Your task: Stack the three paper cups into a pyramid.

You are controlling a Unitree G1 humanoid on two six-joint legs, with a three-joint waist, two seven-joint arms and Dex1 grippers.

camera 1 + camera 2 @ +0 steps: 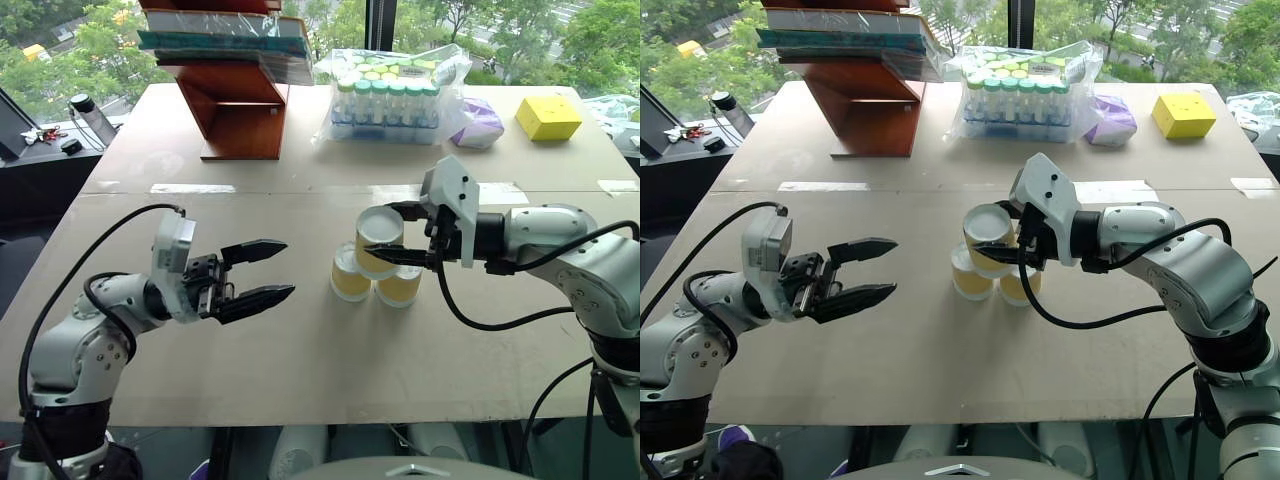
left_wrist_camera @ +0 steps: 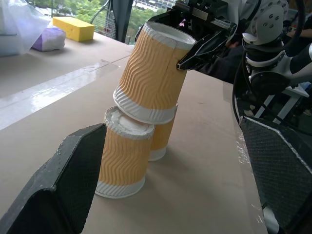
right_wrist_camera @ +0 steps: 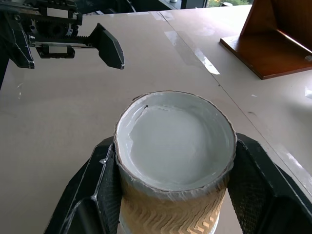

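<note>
My right tool (image 1: 405,233) is clamped on the tilted top cup (image 1: 378,238) over the two base cups (image 1: 351,277) mid-surface, left tool (image 1: 268,271) apart; light, crushable paper, so I'd grip the sidewall gently.

third cup (image 1: 379,238) tilted atop two side-by-side cups (image 1: 351,276) (image 1: 399,286) mid-table (image 1: 300,360).

I see a pale beige tabletop (image 1: 250,350) with a taped seam; behind it, dark-framed windows (image 1: 372,25) show daylit green trees (image 1: 60,60).
</note>
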